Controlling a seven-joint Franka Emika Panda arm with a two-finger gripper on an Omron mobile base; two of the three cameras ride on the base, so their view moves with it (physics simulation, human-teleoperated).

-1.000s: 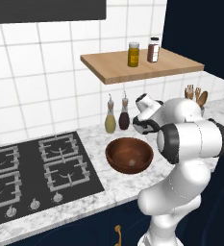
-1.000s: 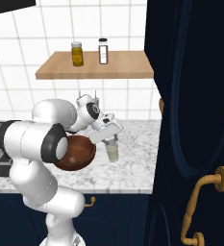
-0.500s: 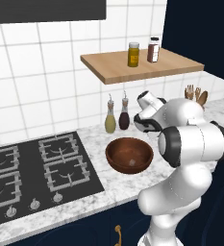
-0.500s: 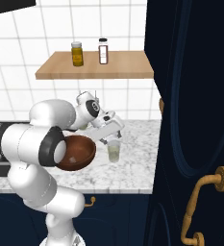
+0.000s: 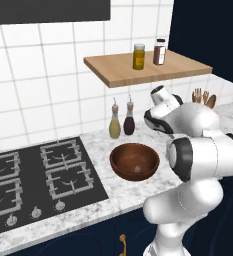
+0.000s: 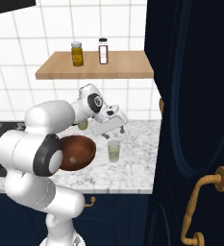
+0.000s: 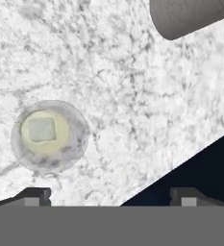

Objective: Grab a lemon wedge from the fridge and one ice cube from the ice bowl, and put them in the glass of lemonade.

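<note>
With our gripper (image 6: 114, 132) spread apart above the glass (image 6: 114, 150) at frame left (ice cube (image 7: 41, 129) floating inside), a careless retreat might topple it.

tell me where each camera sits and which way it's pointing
Left base view: behind the arm to its left, looking forward and down over the stove and ice bowl; the white arm rises at lower right.
Right base view: behind to the right, facing the counter; the open gripper hangs above the glass of lemonade.
Hand view: looks straight down on that glass, an ice cube inside; fingertips at the bottom.
Both base views share the bowl and shelf.
</note>
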